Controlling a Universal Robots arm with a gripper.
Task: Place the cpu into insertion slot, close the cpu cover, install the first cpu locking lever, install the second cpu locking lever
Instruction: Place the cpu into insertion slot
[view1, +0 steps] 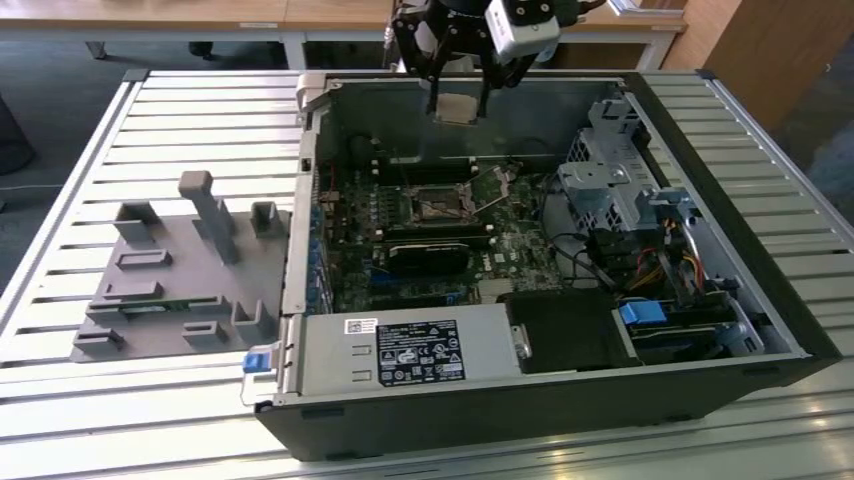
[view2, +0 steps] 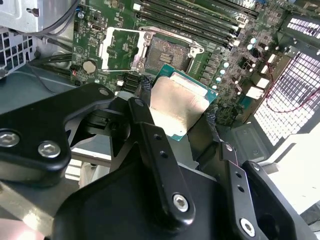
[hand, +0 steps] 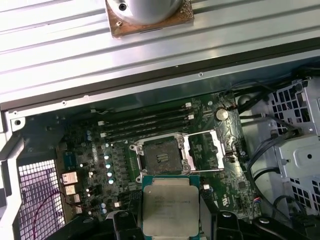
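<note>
The cpu (hand: 170, 204) is a small square chip with a pale silvery top on a green rim. It hangs high over the far part of the open computer case (view1: 534, 415), well above the motherboard (view1: 350, 240). The insertion slot (hand: 161, 156) lies bare, with the cpu cover (hand: 205, 150) flipped open just beside it. Memory slots (hand: 145, 122) run along the slot's far side, and the space above it is open. The gripper (view1: 458, 100) is clamped on the cpu, its black fingers (view2: 152, 145) pressing two opposite edges.
</note>
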